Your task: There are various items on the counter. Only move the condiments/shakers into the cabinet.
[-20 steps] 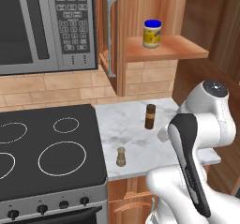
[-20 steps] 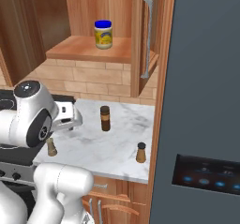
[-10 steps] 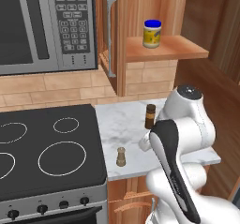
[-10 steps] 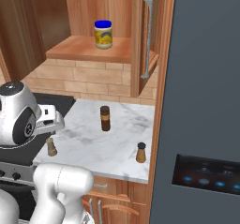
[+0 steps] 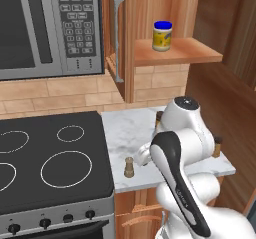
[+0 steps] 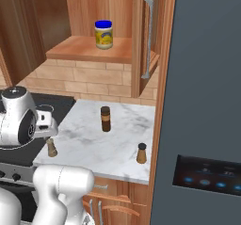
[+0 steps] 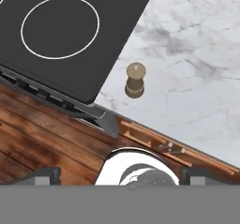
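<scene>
Lining up over the beige shaker (image 7: 135,79) at the worktop's (image 7: 197,78) front edge beside the stovetop (image 7: 70,35), claw (image 7: 120,175) spread wide and empty. Yellow jar (image 5: 162,35) already sits in the cabinet (image 5: 177,53); next comes a descent to straddle the shaker.

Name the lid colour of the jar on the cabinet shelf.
Blue, on the yellow jar; right base view.

We are in a kitchen: black stovetop (image 5: 50,158), microwave (image 5: 45,28), marbled worktop (image 6: 117,144), wooden wall cabinet (image 6: 84,50).
</scene>
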Controlling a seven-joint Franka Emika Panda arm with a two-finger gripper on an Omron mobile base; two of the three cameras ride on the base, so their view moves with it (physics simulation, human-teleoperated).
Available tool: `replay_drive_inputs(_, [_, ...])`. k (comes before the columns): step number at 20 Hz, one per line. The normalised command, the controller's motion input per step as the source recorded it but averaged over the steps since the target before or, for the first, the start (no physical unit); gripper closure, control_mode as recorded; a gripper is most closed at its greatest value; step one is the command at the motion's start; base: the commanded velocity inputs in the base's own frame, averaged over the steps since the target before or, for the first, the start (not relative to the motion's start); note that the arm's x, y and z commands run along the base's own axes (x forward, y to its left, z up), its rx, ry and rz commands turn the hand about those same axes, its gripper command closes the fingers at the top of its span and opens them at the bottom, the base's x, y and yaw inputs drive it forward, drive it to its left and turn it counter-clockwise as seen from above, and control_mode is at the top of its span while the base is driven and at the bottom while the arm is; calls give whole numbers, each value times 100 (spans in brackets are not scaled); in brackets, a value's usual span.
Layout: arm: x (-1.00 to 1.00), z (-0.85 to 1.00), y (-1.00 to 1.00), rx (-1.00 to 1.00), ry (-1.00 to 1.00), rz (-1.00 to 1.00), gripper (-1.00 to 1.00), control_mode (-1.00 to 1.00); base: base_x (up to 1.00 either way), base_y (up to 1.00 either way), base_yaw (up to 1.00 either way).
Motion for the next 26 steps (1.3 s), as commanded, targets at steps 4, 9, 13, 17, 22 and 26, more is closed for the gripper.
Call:
replay_drive_inputs(4, [0, -24, 13, 13, -6, 0, -100, -100, 0, 0, 0])
replay_drive_inputs(9, [4, -2, 9, 0, -1, -2, -100, -100, 0, 0, 0])
replay_drive_inputs(13, [28, -8, 6, -4, 0, -3, -100, -100, 0, 0, 0])
replay_drive_inputs(17, [50, -15, 5, -5, 0, -5, -100, -100, 0, 0, 0])
replay_drive_inputs(22, [33, -18, 0, -3, 0, -5, -100, -100, 0, 0, 0])
replay_drive_inputs(26, [20, -31, 4, 0, 0, -2, -100, -100, 0, 0, 0])
